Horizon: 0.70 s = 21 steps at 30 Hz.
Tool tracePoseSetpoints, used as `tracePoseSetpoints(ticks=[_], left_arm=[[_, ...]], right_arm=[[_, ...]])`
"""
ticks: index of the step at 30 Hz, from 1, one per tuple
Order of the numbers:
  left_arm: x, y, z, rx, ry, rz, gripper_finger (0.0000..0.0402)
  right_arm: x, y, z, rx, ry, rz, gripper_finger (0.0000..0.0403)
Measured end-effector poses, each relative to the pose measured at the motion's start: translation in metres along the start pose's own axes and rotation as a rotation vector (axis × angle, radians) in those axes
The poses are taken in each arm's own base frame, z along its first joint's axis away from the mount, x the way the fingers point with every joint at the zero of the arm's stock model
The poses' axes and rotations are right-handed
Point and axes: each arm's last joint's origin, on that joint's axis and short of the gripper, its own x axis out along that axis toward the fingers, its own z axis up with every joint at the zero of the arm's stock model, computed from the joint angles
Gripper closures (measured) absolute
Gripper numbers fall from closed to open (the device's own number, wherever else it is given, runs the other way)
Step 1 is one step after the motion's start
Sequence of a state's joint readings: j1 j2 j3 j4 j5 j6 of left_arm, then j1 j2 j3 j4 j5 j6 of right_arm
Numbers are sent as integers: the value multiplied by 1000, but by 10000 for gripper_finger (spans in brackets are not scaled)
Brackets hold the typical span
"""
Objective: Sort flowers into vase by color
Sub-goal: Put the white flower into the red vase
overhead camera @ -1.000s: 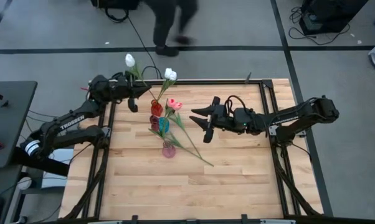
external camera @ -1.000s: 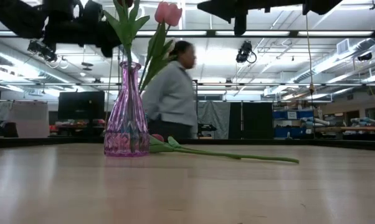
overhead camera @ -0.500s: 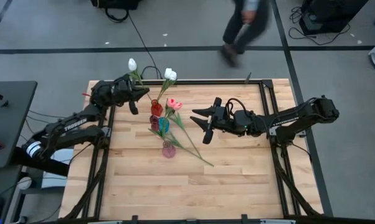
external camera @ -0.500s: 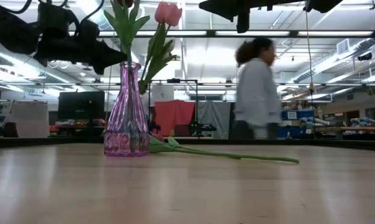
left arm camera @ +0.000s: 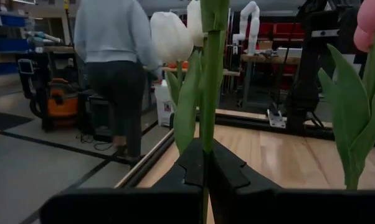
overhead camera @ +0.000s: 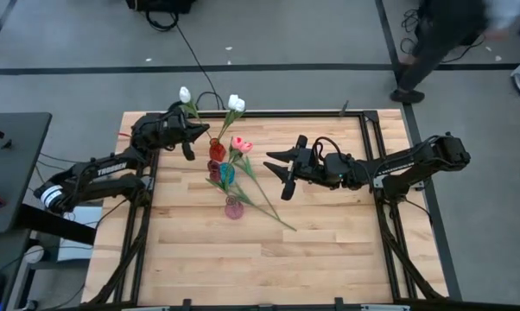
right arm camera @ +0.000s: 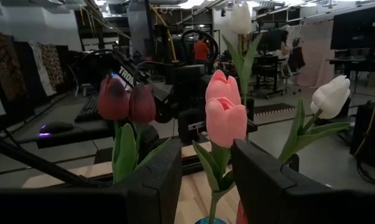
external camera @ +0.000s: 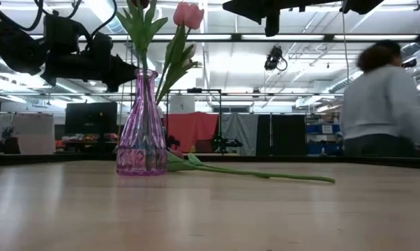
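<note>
Table [overhead camera: 329, 250]: three vases [overhead camera: 222, 173] stood in a near-to-far row left of centre, tulips [overhead camera: 239, 144] standing in them. One loose flower [overhead camera: 264, 206] lay on the table just right of the row. Left gripper [overhead camera: 187, 138] sat left of the farthest vase; right gripper [overhead camera: 280, 168] hung right of the row.

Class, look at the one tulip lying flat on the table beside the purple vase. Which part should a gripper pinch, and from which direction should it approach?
Pinch the loose tulip at mid-stem, coming straight down from above with the fingers across the stem. It lies flat on the table, thin and long, and its far half stretches clear of the purple vase. The open right gripper hovers closest.
</note>
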<state>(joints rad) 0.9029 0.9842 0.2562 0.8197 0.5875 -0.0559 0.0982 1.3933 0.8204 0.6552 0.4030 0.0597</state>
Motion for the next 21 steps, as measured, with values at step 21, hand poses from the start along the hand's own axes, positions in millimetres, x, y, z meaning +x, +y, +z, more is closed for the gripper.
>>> tracePoseSetpoints(ticks=[21], left_arm=[[10,9,-43,-161,237,33,262]], right_arm=[[0,0,0,1,-1,0,254]])
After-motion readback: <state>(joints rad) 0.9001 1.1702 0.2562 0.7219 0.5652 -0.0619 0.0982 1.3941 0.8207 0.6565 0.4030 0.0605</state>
